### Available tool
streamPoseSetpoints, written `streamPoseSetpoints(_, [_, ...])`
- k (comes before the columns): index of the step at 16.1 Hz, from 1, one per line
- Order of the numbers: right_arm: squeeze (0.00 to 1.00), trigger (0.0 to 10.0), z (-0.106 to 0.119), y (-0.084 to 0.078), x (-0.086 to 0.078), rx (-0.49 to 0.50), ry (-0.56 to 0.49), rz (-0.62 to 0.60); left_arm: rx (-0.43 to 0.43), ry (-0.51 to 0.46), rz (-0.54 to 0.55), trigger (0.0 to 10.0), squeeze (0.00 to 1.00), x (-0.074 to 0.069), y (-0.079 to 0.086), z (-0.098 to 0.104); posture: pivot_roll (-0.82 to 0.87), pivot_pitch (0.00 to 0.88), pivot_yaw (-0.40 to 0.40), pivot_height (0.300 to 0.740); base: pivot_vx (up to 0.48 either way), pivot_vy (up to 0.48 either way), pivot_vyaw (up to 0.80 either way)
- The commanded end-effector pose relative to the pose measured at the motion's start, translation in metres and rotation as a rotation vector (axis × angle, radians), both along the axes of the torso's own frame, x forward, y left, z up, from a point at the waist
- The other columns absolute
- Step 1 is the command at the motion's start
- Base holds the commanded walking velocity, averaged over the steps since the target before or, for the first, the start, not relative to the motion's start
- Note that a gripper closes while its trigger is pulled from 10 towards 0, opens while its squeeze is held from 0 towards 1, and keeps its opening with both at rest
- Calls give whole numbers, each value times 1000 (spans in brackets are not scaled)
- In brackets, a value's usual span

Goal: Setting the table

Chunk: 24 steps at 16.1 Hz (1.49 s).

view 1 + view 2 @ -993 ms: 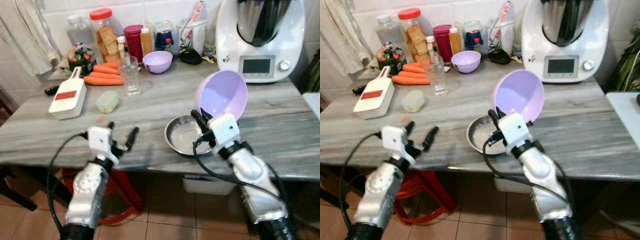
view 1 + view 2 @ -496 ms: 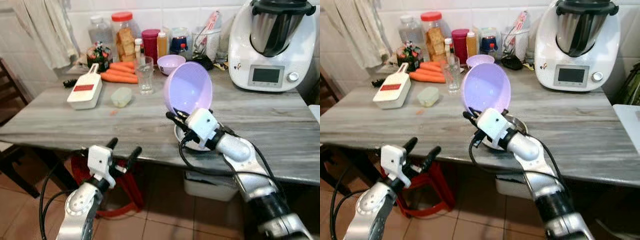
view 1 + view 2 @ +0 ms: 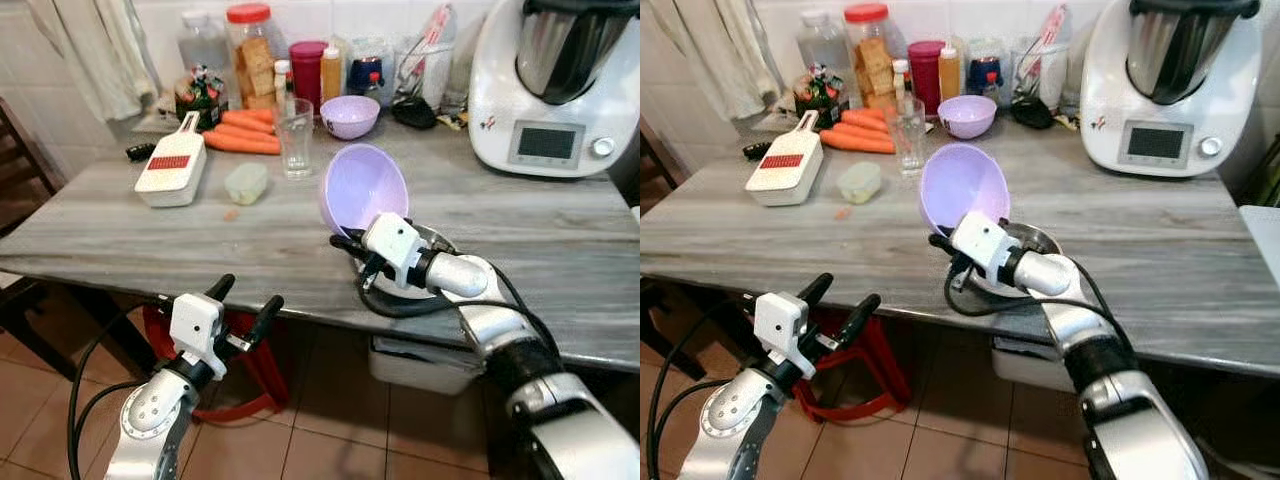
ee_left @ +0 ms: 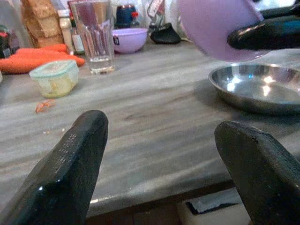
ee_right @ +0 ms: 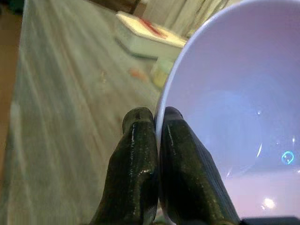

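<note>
A lilac plastic bowl [image 3: 362, 190] is held tilted above the grey table [image 3: 150, 235], its rim pinched by my right gripper [image 3: 345, 242], which is shut on it. In the right wrist view the two black fingers [image 5: 140, 159] clamp the bowl's rim [image 5: 225, 93]. Just behind the gripper a steel bowl [image 3: 1035, 240] sits on the table near the front edge. My left gripper [image 3: 245, 305] hangs open just in front of the table's front edge, with nothing between its fingers [image 4: 70, 164]. A second lilac bowl [image 3: 349, 116] stands at the back.
At the back stand jars [image 3: 253, 55], carrots [image 3: 243, 143], a drinking glass [image 3: 295, 138], a white slicer [image 3: 172, 172], a small lidded tub [image 3: 246, 183] and a white kitchen machine [image 3: 555, 85]. A red stool [image 3: 225, 375] stands under the table. A dark chair [image 3: 15, 150] is at the left.
The camera has shifted. My right gripper has brought the lilac bowl lower and closer to the table, over the steel bowl's left side. The left gripper stays open in front of the edge.
</note>
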State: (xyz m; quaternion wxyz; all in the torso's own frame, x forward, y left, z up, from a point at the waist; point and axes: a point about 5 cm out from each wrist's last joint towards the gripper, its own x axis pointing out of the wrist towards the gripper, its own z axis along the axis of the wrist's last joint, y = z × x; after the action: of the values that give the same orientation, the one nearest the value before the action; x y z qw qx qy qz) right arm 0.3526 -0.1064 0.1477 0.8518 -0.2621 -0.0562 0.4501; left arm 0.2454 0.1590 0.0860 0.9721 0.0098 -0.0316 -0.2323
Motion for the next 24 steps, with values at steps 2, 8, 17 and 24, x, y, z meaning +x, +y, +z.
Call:
streamPoseSetpoints(2, [0,10000,6,3,7,-26,4,36,22,2,-30,10000,0,-3,5,3,21,23,86,740,0,0,0])
streamPoseSetpoints(8, [0,10000,-7,6,10,-156,6,64,31,17,-25,10000,0,-10,9,4,62,39,85,740,0,0,0])
streamPoseSetpoints(17, [1000,10000,-6,1,13,-206,-46,39,18,24,-84,10000,0,-11,4,9,78,33,96,740,0,0,0])
streamPoseSetpoints(24, [1000,10000,-9,2,15,-242,-75,10,23,36,-75,10000,0,-11,7,7,93,29,92,740,0,0,0])
